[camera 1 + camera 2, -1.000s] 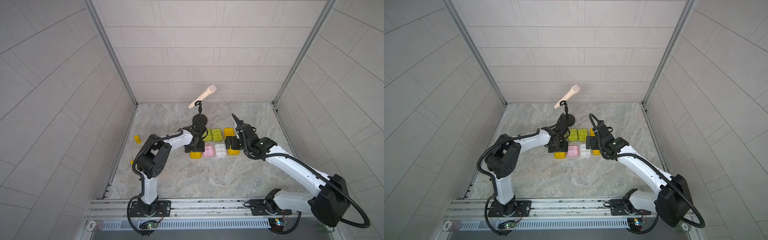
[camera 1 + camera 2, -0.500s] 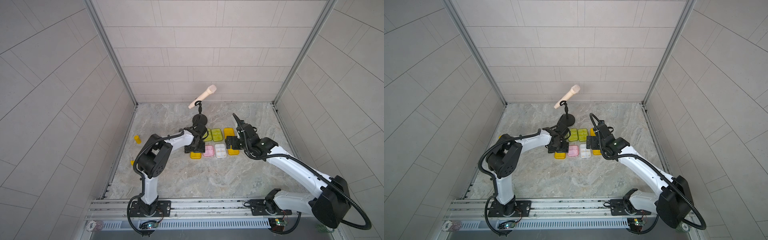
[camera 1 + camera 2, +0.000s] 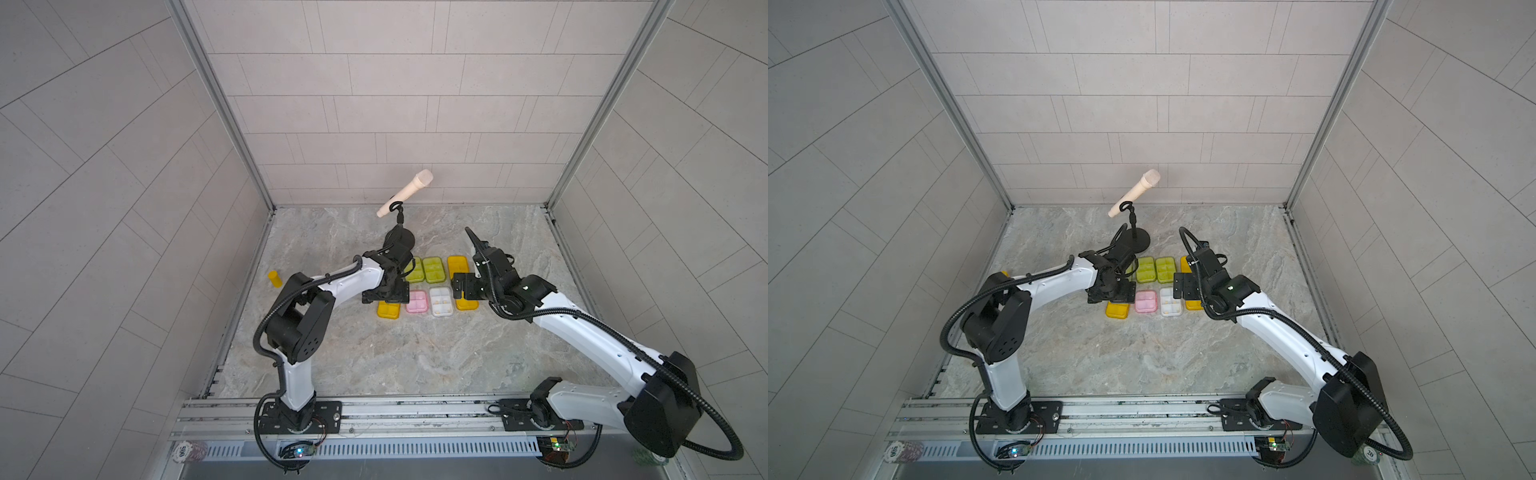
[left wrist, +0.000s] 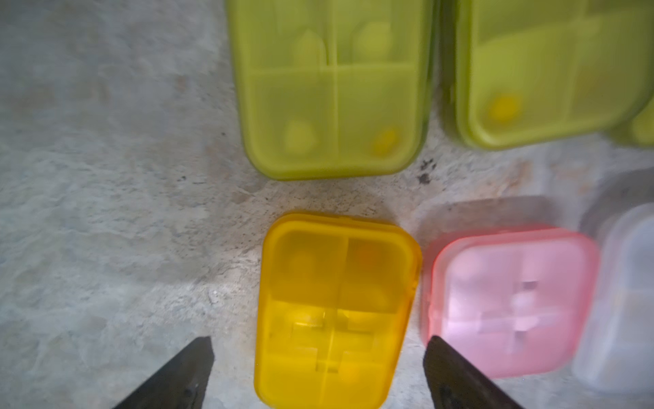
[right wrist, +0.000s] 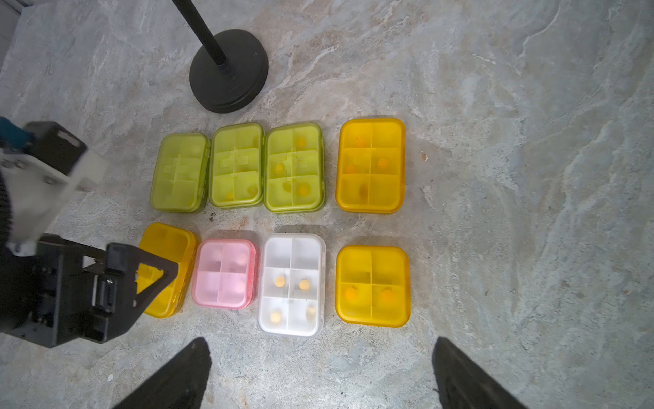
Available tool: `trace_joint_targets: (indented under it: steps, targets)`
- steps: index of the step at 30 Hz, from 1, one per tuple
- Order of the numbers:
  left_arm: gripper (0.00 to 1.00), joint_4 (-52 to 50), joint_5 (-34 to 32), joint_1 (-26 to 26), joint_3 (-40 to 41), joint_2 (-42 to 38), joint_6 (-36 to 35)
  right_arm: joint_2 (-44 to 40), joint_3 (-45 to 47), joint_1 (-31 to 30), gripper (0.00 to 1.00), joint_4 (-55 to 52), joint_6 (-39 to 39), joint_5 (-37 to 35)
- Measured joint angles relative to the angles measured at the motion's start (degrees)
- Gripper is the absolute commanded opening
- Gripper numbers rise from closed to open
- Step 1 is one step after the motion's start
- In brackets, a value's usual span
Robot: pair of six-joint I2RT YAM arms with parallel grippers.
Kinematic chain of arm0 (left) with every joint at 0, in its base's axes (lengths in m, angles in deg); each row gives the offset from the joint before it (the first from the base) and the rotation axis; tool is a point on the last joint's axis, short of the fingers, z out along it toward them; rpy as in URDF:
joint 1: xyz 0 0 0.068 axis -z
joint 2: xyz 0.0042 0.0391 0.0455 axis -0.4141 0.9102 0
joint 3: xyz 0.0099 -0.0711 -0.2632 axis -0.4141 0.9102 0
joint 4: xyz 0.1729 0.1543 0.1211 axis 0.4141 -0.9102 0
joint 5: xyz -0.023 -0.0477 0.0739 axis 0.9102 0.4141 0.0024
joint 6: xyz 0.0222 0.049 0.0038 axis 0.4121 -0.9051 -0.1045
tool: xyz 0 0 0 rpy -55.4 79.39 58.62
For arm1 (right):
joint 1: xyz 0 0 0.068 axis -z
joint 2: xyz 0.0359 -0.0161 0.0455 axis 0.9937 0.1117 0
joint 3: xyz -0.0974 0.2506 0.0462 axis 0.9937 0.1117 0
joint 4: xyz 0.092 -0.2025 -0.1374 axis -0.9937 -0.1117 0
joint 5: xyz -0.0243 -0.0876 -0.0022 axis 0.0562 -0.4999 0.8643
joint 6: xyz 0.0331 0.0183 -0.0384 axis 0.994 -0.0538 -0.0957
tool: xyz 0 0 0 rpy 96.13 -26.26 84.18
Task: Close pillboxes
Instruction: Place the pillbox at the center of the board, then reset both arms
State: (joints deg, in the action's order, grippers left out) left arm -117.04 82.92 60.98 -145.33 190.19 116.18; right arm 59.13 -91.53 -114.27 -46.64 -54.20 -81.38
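Eight pillboxes lie in two rows, every lid down. The back row holds three lime green ones [image 5: 236,166] and an orange-yellow one [image 5: 369,166]. In front lie an orange-yellow one [image 4: 332,311], a pink one [image 5: 224,272], a clear one [image 5: 292,285] and another orange-yellow one [image 5: 373,285]. My left gripper [image 4: 318,350] is open, its fingers straddling the front left orange-yellow pillbox [image 3: 388,309] with a gap on each side. My right gripper [image 5: 320,345] is open over bare floor just in front of the clear pillbox [image 3: 440,301].
A microphone [image 3: 405,193] on a black round-based stand [image 5: 228,78] rises right behind the green boxes. A small yellow bottle [image 3: 274,278] stands near the left wall. Tiled walls enclose three sides, and the arms' rail [image 3: 415,411] runs along the front.
The left gripper's jaws have spread wider over the front left orange-yellow pillbox. Both arms have barely shifted.
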Motion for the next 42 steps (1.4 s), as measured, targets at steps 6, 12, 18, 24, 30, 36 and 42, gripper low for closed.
trace_joint_targets:
  steps: [6,12,18,24,30,36,42]
  targets:
    - [1.0,-1.5,-4.2,0.1,-0.6,-9.3,-2.6,-2.0,-0.6,0.0,1.0,-0.5,-1.2,-0.6]
    - [1.0,2.0,-14.4,3.3,2.8,-23.8,-9.4,-3.1,-6.8,0.0,1.0,-3.0,-5.1,-3.1]
    - [1.0,10.4,-26.8,5.5,12.4,-35.6,-15.3,-8.2,-4.9,-0.1,1.0,4.4,-10.3,-8.1]
    - [1.0,35.3,-36.1,3.9,36.2,-49.3,-26.3,-2.2,-1.8,0.5,1.0,6.8,-15.3,-15.0]
    - [1.0,57.3,-36.2,-9.4,52.2,-50.4,-31.0,2.0,-0.4,5.8,1.0,9.9,-16.2,-13.9]
    - [1.0,80.0,-33.7,-19.3,56.0,-36.0,-34.3,1.7,2.3,10.4,1.0,15.3,-17.1,-11.2]
    - [1.0,84.8,-28.3,-25.9,56.4,-31.0,-34.8,1.3,2.5,12.6,1.0,16.8,-21.0,-10.6]
